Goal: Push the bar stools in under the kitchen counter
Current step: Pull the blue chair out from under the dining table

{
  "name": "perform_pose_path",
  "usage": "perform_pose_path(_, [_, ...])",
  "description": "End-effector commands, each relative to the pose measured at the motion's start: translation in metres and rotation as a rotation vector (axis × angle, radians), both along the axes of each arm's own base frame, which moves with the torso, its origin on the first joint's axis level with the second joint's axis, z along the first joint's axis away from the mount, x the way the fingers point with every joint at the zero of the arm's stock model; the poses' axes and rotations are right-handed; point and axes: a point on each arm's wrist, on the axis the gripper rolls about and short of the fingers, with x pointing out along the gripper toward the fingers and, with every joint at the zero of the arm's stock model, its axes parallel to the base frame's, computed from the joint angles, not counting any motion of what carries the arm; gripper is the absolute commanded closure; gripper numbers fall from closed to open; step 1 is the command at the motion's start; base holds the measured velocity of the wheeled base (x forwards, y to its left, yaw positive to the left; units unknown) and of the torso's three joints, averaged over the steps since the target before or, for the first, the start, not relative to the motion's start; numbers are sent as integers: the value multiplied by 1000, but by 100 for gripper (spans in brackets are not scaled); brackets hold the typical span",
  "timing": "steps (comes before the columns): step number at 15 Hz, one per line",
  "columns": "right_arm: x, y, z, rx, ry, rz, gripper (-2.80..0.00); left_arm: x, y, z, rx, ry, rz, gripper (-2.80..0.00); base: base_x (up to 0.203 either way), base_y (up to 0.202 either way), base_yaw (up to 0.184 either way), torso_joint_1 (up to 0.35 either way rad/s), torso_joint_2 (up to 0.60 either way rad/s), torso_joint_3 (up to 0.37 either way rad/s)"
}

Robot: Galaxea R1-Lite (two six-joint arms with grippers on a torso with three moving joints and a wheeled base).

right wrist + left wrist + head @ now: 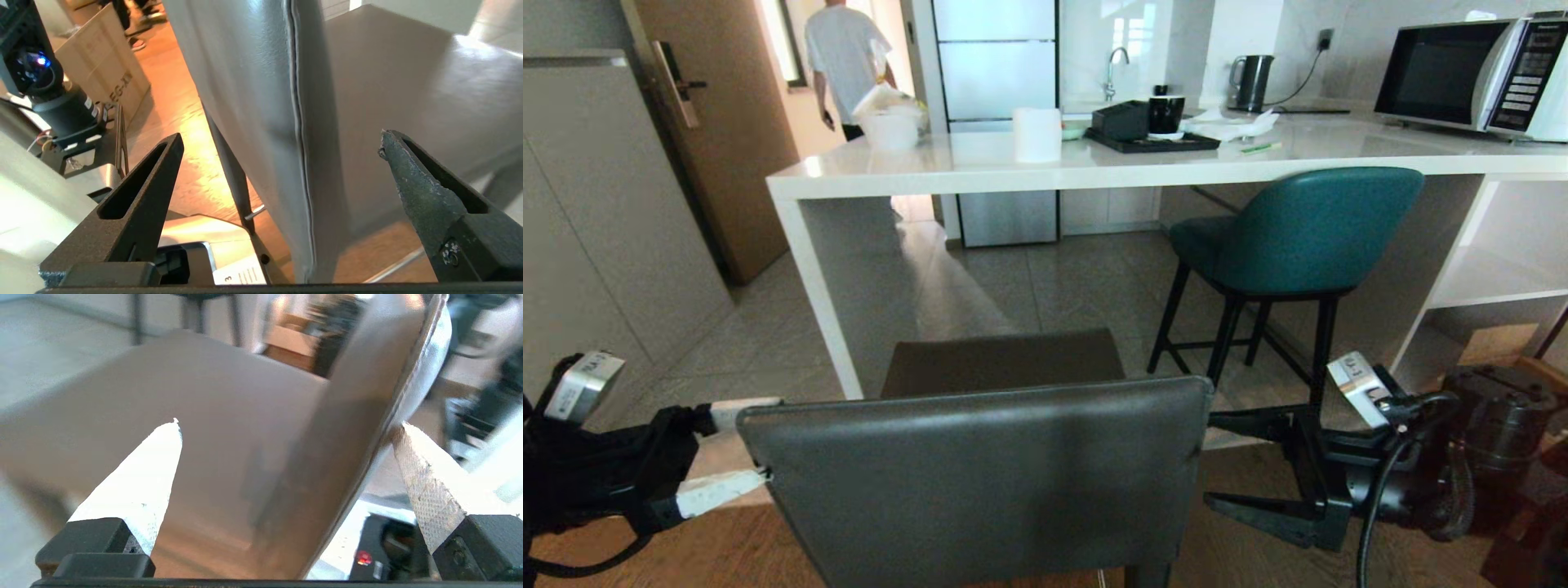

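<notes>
Left gripper (pixel 739 449): black body, white textured tape over tapered fingers (pixel 139 486), silver labelled block on wrist, black cable looped beneath
Right gripper (pixel 1237 461): bare black slotted fingers (pixel 139 196), scuffed tips, small screw near one base, white labelled block, black cable curling off wrist

Materials and finishes, kitchen counter area

Counter (pixel 1094 167): glossy white stone. Grey stool (pixel 980 482): smooth leather with a soft sheen, stitched seam on the back edge. Teal stool (pixel 1298 233): matt padded upholstery, thin black metal legs. Floor (pixel 1013 278): semi-gloss tiles, then warm polished wood nearer. Left gripper (pixel 286 428): white textured pads. Right gripper (pixel 282 139): rough matt black plastic.
</notes>
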Motion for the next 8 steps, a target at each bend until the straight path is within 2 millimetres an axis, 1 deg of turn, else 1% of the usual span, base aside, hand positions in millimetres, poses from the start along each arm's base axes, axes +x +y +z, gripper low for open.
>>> perform_pose_path(1, [-13, -8, 10, 10, -35, -18, -280, -10, 9, 5, 7, -14, 47, -280, 0, 0, 0, 0, 0, 0])
perform_pose_path(2, [-18, -13, 8, 7, -21, -31, -280, -16, 10, 7, 6, -12, 62, -280, 0, 0, 0, 0, 0, 0])
perform_pose_path(4, [-29, -17, 7, 4, -7, -39, -280, -26, 5, 11, 9, -18, 63, -280, 0, 0, 0, 0, 0, 0])
perform_pose_path(6, [-34, -18, 12, 9, -27, -40, -280, -38, -2, 15, 13, -26, 63, -280, 0, 0, 0, 0, 0, 0])
perform_pose_path(7, [-36, -21, 15, 12, -40, -54, -280, -45, -2, 16, 12, -24, 83, -280, 0, 0, 0, 0, 0, 0])
perform_pose_path(8, [-38, -27, 19, 18, -51, -84, -280, -51, 3, 18, 16, -30, 120, -280, 0, 0, 0, 0, 0, 0])
